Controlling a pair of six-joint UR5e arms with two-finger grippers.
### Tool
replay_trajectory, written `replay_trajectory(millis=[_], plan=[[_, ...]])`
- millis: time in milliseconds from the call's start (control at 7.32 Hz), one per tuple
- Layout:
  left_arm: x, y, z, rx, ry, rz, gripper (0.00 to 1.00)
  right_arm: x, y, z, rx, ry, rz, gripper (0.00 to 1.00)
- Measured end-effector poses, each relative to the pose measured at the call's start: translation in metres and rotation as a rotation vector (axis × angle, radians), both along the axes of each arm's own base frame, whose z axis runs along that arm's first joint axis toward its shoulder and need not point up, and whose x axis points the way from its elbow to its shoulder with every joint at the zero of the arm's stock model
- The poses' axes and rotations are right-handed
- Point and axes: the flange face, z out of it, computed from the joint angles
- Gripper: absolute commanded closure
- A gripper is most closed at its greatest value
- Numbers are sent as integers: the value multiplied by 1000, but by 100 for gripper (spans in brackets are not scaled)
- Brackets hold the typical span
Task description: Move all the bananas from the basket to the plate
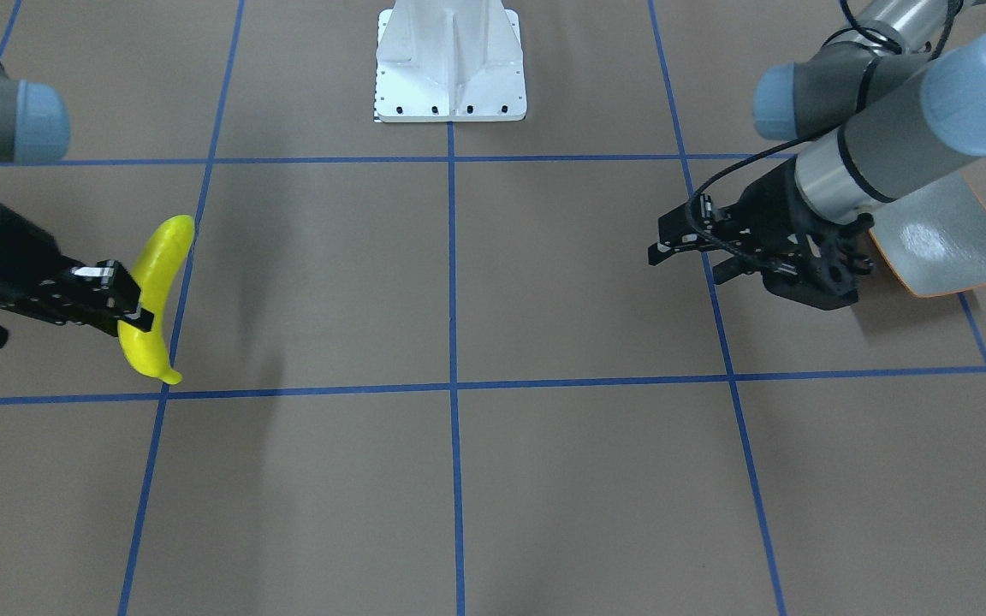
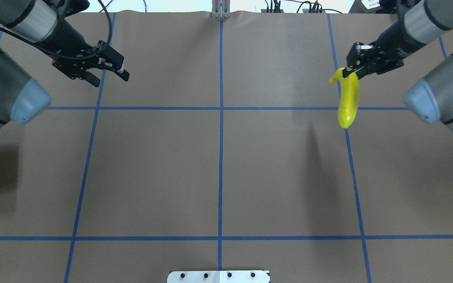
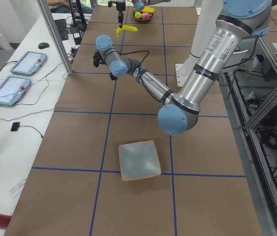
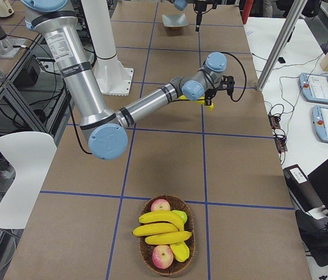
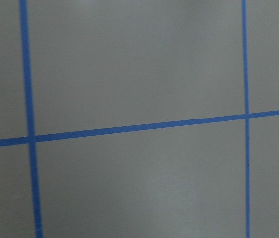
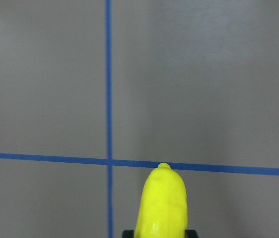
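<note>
Yellow glossy banana (image 2: 348, 100) hangs pinched near its stem in right gripper (image 2: 347, 71); left gripper (image 2: 111, 79) gapes empty

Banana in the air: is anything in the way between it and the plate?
Nothing lies on the table between the banana and the plate. The left arm does reach over that stretch, its open fingers hanging above the table partway, so it might get in the way of a high carry.

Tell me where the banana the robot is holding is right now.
In the overhead view, the banana hangs from the right claw on the right side of the table, above a blue tape line.
</note>
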Motion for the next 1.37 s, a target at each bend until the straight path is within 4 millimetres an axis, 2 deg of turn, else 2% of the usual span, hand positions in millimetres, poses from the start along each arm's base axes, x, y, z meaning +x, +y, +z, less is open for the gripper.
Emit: replay_trajectory(millis=[273, 546, 683, 956, 1365], plan=[[40, 8, -37, 36, 93, 24, 4, -62, 18, -56, 17, -19, 2, 100], [63, 20, -73, 98, 154, 60, 4, -113, 39, -101, 68, -47, 11, 100], [70, 26, -84, 124, 182, 72, 4, -132, 50, -115, 90, -83, 19, 100], [83, 47, -97, 135, 256, 93, 5, -151, 67, -131, 122, -157, 54, 100], [108, 73, -109, 146, 339, 56, 6, -150, 76, -166, 78, -280, 109, 100]])
